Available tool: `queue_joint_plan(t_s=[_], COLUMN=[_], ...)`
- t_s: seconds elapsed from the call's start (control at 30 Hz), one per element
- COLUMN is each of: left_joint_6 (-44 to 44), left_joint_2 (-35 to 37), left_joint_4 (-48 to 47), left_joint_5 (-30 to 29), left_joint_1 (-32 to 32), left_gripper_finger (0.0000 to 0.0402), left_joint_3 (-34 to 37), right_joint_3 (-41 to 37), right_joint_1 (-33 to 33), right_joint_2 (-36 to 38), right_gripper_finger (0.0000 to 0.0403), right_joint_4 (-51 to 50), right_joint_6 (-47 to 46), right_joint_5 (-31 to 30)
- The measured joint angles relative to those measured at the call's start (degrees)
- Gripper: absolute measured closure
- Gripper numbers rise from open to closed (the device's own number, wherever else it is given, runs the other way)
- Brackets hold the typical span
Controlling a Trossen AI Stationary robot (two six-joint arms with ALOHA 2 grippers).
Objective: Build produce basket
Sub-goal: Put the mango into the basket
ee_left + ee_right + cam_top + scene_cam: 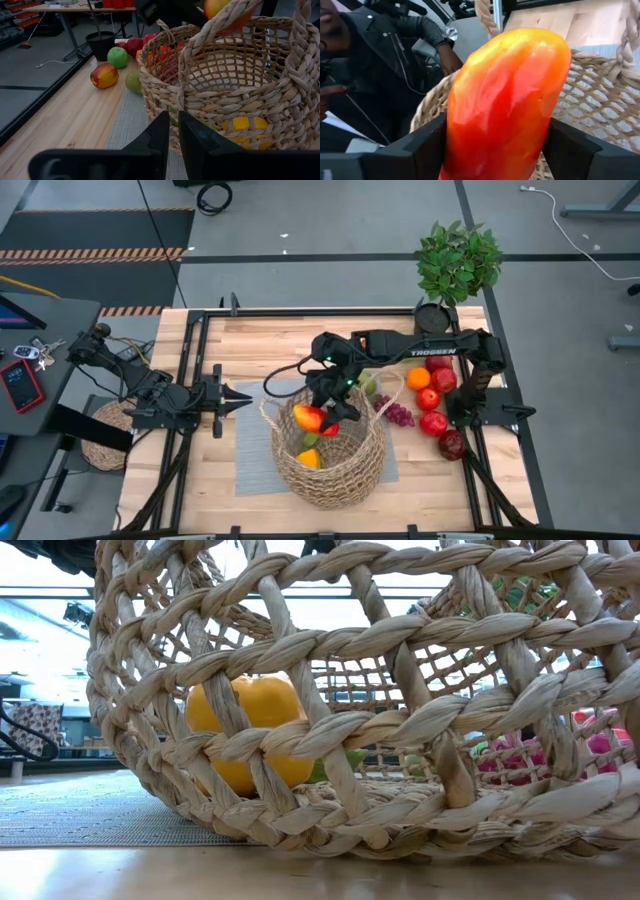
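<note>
Right gripper [322, 418] clamped on a red-orange pepper [505, 105], fingers pressed to both flanks in the right wrist view. Hanging over the basket [330, 470] mouth, above the rim, toward its left edge in the high view. Pepper's long axis roughly along the fingers, tip pointing down into the bowl, judging by the wrist view. Basket opening directly below the load, so next move looks like a straight descent and release, no sideways travel needed. Risk: near loop handle and rim close to the pepper's path.

Already inside: a yellow-orange piece [250, 730] on the basket floor, visible through the weave in the low view, plus something green beside it.

Remaining produce lying on the table right of the basket: purple grapes [398, 414] just beside the wall, red pieces [432, 422] and an orange one [418, 378] further right, all on the right arm's side. Right arm clearly nearer to every loose piece.

Left gripper [238, 398] parked left of the basket, well clear of the rim, fingers nearly together with a thin gap between them, holding nothing. Aimed at the basket wall in its wrist view.

Basket sitting on a grey mat [255, 470]. Potted plant [457, 262] at the far right corner, not involved.
</note>
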State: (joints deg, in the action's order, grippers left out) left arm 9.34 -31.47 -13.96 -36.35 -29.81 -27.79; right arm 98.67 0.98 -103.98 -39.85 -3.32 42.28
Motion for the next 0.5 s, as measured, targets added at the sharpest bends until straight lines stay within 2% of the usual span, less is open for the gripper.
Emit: queue_joint_plan(t_s=[0.17, 0.5], left_joint_6=[0.00, 0.09], left_joint_2=[0.01, 0.01], left_joint_4=[0.00, 0.00], left_joint_5=[-0.01, 0.01], left_joint_1=[-0.01, 0.01], left_gripper_finger=[0.0353, 0.0353], left_joint_3=[0.00, 0.00], right_joint_3=[-1.35, -9.93], right_joint_1=[-0.32, -2.89], right_joint_2=[0.00, 0.00], right_gripper_finger=[0.0117, 0.0117], right_joint_4=[-1.15, 5.71], right_joint_6=[0.54, 2.99], right_joint_5=[-4.20, -11.16])
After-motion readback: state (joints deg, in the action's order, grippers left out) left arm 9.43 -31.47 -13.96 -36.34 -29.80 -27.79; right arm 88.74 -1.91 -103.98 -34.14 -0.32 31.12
